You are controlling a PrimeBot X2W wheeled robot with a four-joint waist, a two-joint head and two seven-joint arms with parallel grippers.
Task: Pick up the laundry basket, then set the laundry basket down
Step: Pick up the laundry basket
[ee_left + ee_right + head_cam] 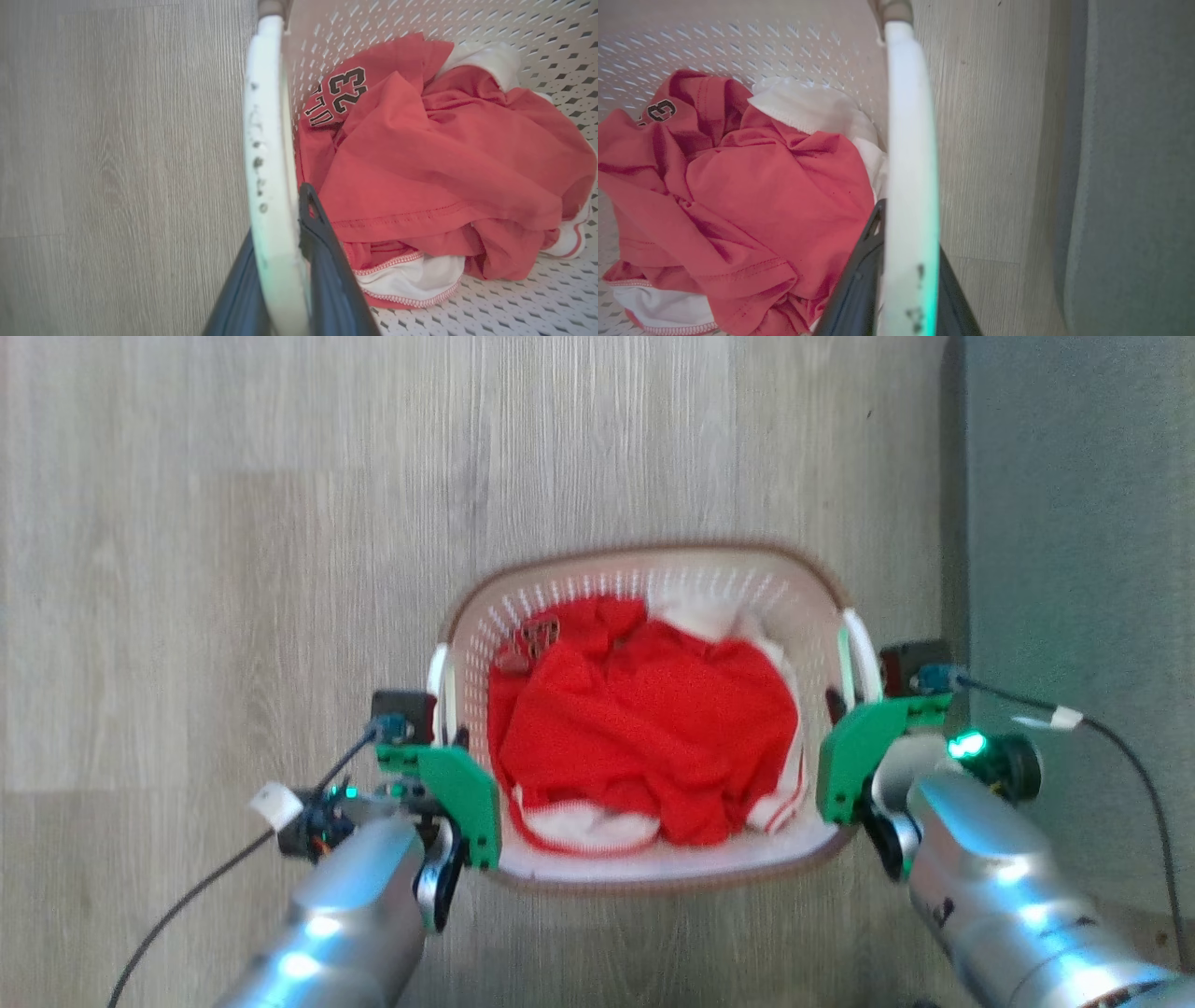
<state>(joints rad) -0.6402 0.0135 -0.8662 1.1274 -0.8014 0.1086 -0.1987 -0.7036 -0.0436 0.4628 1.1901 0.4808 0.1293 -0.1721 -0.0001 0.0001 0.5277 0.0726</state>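
The laundry basket (644,553) is cream-white and perforated with a brown rim, and sits centred in the head view over the wood-look floor. It holds a crumpled red jersey (644,728) and some white cloth. My left gripper (453,737) is shut on the basket's left white handle (266,140), one dark finger (327,261) on each side of it. My right gripper (845,705) is shut on the right white handle (908,140), its inner finger (859,280) lying against the clothes side. Whether the basket rests on the floor or hangs above it cannot be told.
Pale wood-look floor (280,569) spreads to the left of the basket and beyond it. A grey-green upright surface (1074,569) runs along the right, close to the right handle and my right wrist. Black cables (1120,756) trail from both wrists.
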